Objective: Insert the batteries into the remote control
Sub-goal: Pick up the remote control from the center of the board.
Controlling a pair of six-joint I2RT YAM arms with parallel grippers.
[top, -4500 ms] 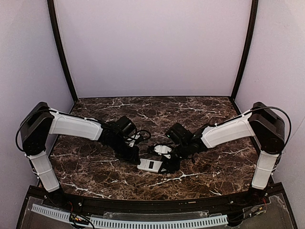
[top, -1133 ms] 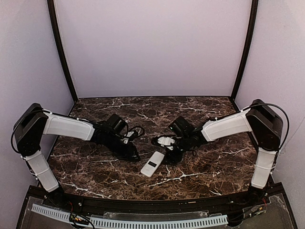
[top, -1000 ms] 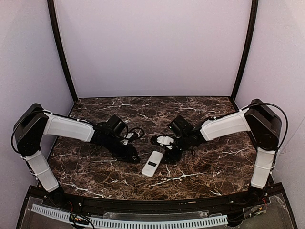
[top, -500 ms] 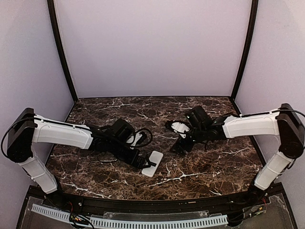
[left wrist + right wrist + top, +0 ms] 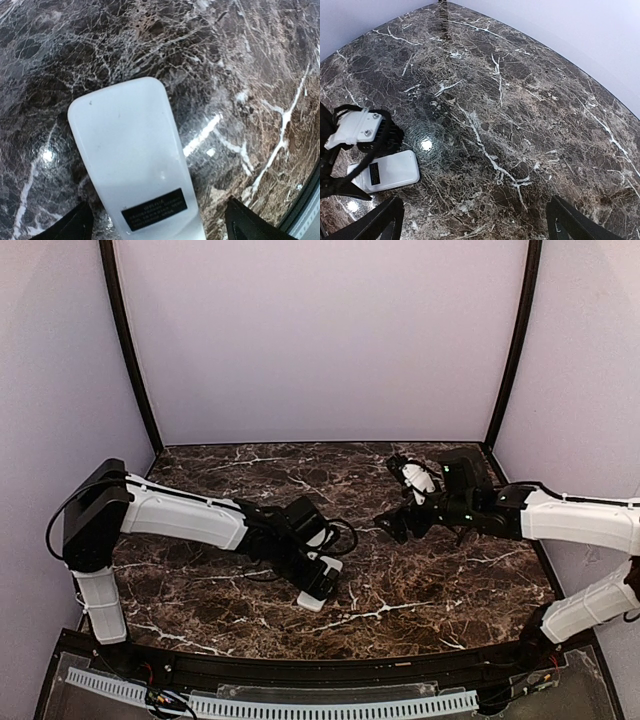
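One left end effector (image 5: 160,227) straddles the remote control (image 5: 130,150).

top: high, behind, wide | L wrist: close, down | R wrist: far, oblique | shared: remote control (image 5: 130,155)

White-shelled arms (image 5: 185,518), black joints (image 5: 95,525), looped black cables (image 5: 345,534), pointed black fingers (image 5: 75,226)

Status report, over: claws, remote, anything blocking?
Left claw open, astride remote control. Right claw open, empty, well clear. Remote control flat, label side up; batteries not in view. Nothing blocking.
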